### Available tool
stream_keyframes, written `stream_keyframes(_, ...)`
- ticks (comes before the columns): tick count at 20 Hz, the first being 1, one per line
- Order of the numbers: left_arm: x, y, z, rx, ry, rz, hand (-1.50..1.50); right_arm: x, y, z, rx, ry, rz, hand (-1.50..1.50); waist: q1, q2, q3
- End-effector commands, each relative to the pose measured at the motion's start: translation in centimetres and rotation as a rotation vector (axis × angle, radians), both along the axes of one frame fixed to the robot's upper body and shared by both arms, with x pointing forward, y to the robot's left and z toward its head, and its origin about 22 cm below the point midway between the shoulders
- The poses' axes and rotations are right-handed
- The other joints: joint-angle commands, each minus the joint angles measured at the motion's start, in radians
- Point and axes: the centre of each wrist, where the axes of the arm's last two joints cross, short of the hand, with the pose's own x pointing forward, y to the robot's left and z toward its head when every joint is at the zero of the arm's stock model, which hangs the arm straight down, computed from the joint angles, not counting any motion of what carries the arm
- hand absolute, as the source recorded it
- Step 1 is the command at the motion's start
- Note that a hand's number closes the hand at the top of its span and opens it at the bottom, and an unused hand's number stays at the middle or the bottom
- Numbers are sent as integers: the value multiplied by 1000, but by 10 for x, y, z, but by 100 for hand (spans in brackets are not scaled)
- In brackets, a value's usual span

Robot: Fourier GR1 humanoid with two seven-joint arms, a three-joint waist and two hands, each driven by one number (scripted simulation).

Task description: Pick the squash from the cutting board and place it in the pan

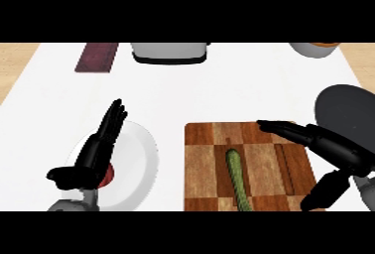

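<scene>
A long green squash (pixel 237 179) lies lengthwise on the wooden cutting board (pixel 205 163), near the board's middle and front. The dark grey pan (pixel 348 110) sits at the right edge, just beyond the board. My right hand (pixel 330 144) hovers over the board's right side with fingers stretched toward the left and thumb hanging down; it is open and a little right of the squash, not touching it. My left hand (pixel 99 146) stands open, fingers up, over the white plate (pixel 139 163) at the left.
A red object (pixel 108 174) peeks out on the plate under my left hand. At the back are a dark maroon block (pixel 97 56), a grey and white appliance (pixel 170 51) and a bowl (pixel 315 48) at the right corner.
</scene>
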Motion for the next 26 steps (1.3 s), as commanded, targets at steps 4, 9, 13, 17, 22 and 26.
stream_keyframes(4,-8,-14,4,-23,-10,-10,0,-9,61,-13,-330,-34,115,-150,10,0,1)
stream_keyframes(9,2,-4,3,1,9,-1,0,-27,87,-35,-445,-58,128,-150,-5,1,1)
stream_keyframes(13,3,-1,0,1,-3,-2,0,-28,90,-36,-448,-31,96,-150,-7,1,1)
stream_keyframes(17,2,-1,8,-7,-7,-5,0,-26,95,-63,-459,-15,91,-150,-5,1,1)
stream_keyframes(22,-8,-13,7,-12,1,3,0,-13,88,-59,-444,24,60,-150,-4,1,1)
stream_keyframes(26,-13,-12,-16,11,-5,19,0,-17,78,-79,-395,2,35,-150,-4,2,2)
